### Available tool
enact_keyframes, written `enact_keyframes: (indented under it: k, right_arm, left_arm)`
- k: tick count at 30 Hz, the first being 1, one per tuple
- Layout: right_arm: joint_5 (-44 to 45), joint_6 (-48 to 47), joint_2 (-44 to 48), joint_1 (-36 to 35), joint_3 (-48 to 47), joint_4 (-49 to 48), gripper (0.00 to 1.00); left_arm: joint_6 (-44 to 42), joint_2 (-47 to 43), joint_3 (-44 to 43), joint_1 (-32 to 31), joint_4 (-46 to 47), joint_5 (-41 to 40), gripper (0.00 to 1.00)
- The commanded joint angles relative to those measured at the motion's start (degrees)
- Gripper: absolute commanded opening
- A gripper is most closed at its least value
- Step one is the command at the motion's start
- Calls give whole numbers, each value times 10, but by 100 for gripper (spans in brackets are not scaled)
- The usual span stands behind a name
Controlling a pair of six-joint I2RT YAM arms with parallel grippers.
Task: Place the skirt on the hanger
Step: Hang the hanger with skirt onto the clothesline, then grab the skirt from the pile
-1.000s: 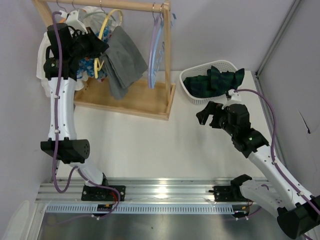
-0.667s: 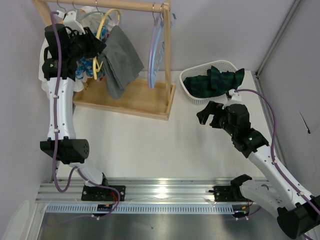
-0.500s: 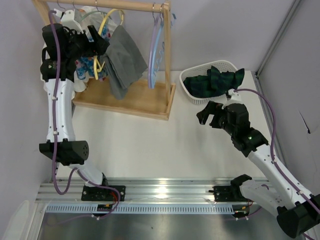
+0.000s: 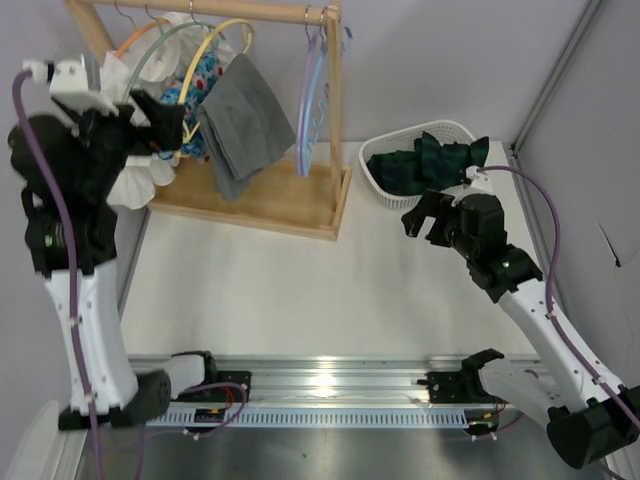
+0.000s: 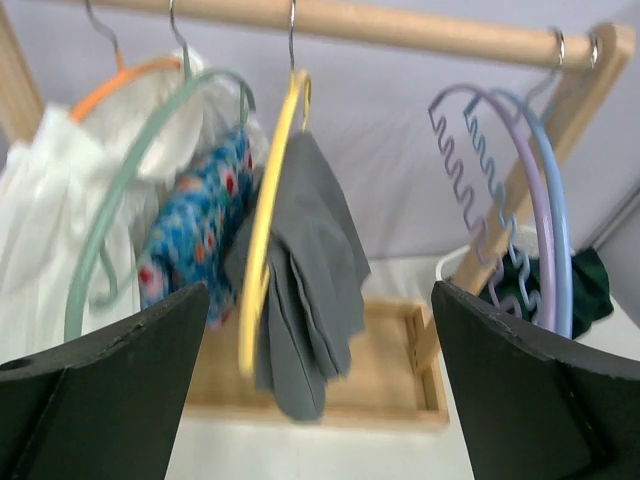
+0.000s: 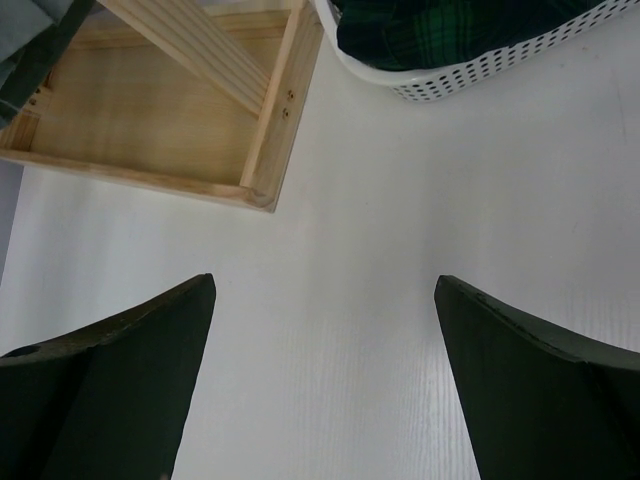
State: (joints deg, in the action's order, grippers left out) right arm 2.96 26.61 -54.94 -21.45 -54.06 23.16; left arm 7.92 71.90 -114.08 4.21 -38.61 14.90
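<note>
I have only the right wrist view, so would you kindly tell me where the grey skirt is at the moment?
Observer: The grey fabric skirt hangs from the yellow plastic hanger on the wooden rail.
Operator: Thank you. Is the left gripper holding it?
Observer: No. The left gripper is open and empty, and is moving back from the rack.
Operator: Are any hangers bare?
Observer: Yes. The purple wavy hanger and the blue wavy hanger hang bare at the rail's right end.
</note>
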Motion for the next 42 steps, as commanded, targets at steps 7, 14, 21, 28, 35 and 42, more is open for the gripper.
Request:
enact_keyframes:
  k: [7, 14, 21, 28, 35, 42]
  right_arm:
    - [65, -52, 65, 4, -54, 3, 99]
    - [91, -32, 152, 4, 38, -54, 99]
    - [78, -11, 189, -1, 124, -108, 99]
    - [79, -30, 156, -5, 142, -129, 99]
    - [86, -35, 172, -9, 139, -131, 99]
    - [104, -44, 177, -9, 136, -126, 99]
  left_arm:
    - [28, -291, 314, 2, -11, -15, 100]
    - [53, -423, 503, -3, -64, 1, 99]
    - [80, -496, 639, -3, -29, 11, 100]
    - [92, -529, 668, -3, 16, -21, 100]
    - [101, -528, 686, -3, 41, -8, 100]
    - [97, -521, 694, -4, 52, -20, 99]
